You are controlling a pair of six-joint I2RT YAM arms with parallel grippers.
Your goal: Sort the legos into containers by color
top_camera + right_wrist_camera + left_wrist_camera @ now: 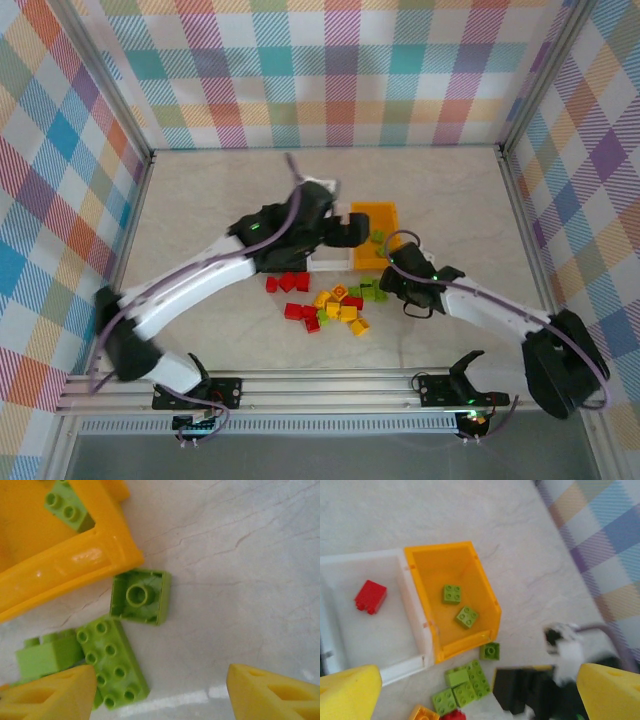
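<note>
Eyeing a small lime green plastic lego brick [141, 596] lying hollow-side up on the bench [240, 580], just beside a corner of the orange-yellow plastic bin [75, 562]; judging it light, rigid, slick, best pinched across opposite flat walls. Finding right end effector [162, 692] released and empty near it, left end effector [479, 690] spread empty by the white plastic bin [412, 610]. Reading no lettering.

white bin [375, 637] cut off at left, right arm [567, 652] blurred.
</note>
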